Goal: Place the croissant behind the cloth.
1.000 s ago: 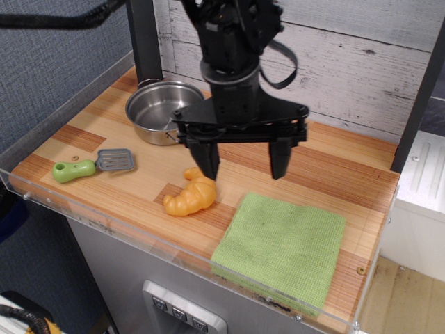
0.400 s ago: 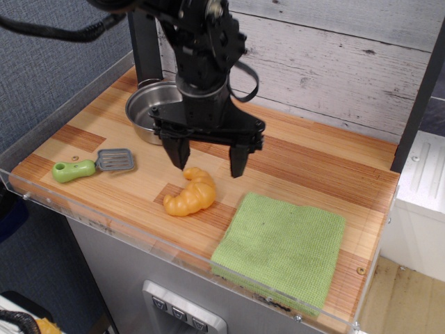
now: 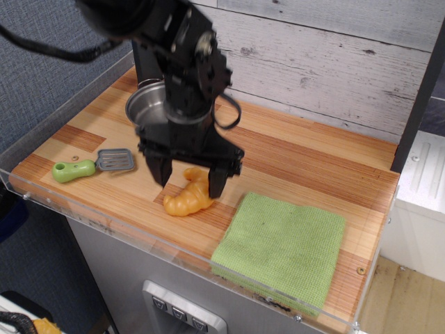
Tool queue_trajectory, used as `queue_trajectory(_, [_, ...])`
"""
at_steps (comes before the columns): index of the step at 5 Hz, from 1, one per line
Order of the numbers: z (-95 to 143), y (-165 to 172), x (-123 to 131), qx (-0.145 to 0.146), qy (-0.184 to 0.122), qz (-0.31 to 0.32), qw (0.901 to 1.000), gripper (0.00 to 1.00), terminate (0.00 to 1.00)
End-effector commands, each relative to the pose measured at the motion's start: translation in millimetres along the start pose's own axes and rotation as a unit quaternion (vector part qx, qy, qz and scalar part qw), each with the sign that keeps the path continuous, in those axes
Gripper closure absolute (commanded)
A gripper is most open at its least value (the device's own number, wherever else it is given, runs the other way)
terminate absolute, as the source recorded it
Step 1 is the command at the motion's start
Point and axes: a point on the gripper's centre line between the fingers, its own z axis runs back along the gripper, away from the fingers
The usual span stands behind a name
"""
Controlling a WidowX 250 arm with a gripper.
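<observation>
**Open tool straddling the croissant**

The tool (image 3: 188, 182) hangs low over the wooden desk (image 3: 299, 156) with its two dark fingers spread apart, one on each side of the croissant (image 3: 190, 196). The finger at the 9 o'clock side stands clear of the pastry's upper end; the finger at the 3 o'clock side overlaps the croissant's edge, and whether it touches cannot be told from this angle. Whether the fingertips reach the desk surface is also unclear. The arm above the tool is blurred and cut off by the top of the frame.

The croissant lies on the desk near the front edge, its right edge partly hidden behind the tool's right finger. At its 3 o'clock, just beside it but apart, the green cloth (image 3: 281, 248) lies flat at the front right corner, one corner reaching the desk's clear rim.

At 9 o'clock from the tool rests a green-handled spatula (image 3: 94, 165). At 11 o'clock, a steel pot (image 3: 144, 104) is largely hidden behind the arm, only its left rim showing.
</observation>
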Motion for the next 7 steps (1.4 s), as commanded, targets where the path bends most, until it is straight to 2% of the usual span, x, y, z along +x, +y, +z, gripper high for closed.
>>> queue_trajectory(1, [-16, -7, 2, -0.015, 0.011, -0.016, 0.9997, 0.00, 0.00])
queue_trajectory(2, [-18, -7, 2, -0.009, 0.006, -0.021, 0.9997, 1.00, 0.00])
queue_trajectory(4, [-19, -5, -1, -0.013, 0.005, -0.013, 0.9998, 1.00, 0.00])
queue_trajectory(5, [-17, -5, 0, -0.034, 0.007, -0.009, 0.9994, 1.00, 0.00])
queue_trajectory(6, [1, -1, 11, -0.050, -0.006, 0.010, 0.9987, 1.00, 0.00])
queue_trajectory(7, [26, -2, 28, -0.060, -0.032, 0.013, 0.9976, 1.00, 0.00])
